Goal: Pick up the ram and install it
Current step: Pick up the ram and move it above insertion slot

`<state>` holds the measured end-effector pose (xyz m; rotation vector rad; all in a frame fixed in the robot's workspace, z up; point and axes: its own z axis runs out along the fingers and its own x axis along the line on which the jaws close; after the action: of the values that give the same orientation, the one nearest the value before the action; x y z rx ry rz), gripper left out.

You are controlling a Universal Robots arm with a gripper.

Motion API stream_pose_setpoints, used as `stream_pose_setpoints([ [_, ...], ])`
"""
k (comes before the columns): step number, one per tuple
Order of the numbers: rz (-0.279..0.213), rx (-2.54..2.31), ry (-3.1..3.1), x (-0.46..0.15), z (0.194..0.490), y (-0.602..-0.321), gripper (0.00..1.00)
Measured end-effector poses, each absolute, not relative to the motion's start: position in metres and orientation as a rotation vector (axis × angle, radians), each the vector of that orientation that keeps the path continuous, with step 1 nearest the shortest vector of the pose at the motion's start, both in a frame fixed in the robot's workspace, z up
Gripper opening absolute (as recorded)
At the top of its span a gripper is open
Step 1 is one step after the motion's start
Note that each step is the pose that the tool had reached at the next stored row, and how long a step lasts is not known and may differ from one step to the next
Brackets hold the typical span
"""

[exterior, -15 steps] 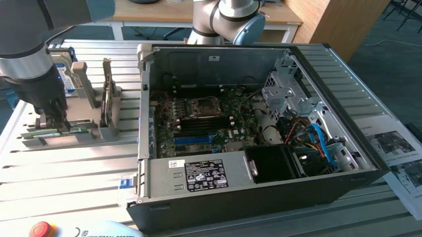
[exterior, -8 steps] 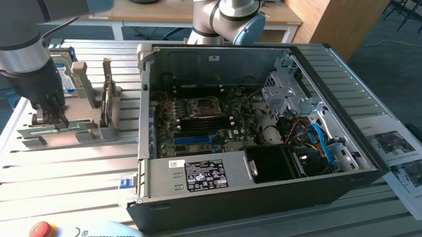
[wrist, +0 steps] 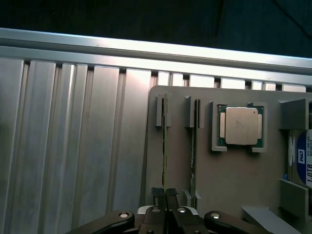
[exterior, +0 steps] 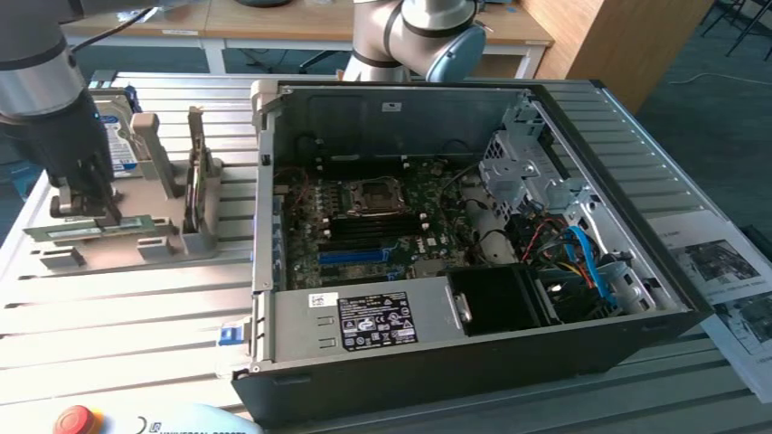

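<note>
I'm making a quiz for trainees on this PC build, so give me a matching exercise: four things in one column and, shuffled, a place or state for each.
1. ram
2. processor
3. hard drive
4. case

A. lies open
B. sits in a square pocket of the tray
C. pinched in the gripper
D. carries a blue label

Pairs: 1-C, 2-B, 3-D, 4-A.

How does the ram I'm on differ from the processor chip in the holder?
The ram is held on edge above its slots, long and thin; the processor chip lies flat in a square recess, silver and square. The gripper is shut on the ram; the processor chip is untouched. Only the processor chip sits in the grey holder.
</note>
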<state>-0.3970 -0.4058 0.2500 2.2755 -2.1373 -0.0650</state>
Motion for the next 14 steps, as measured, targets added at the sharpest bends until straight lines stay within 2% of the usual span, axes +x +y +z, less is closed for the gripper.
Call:
stream_pose_setpoints([
  [14,-0.065,2.276,-2.137,-0.394,0.291,-0.406,0.12],
])
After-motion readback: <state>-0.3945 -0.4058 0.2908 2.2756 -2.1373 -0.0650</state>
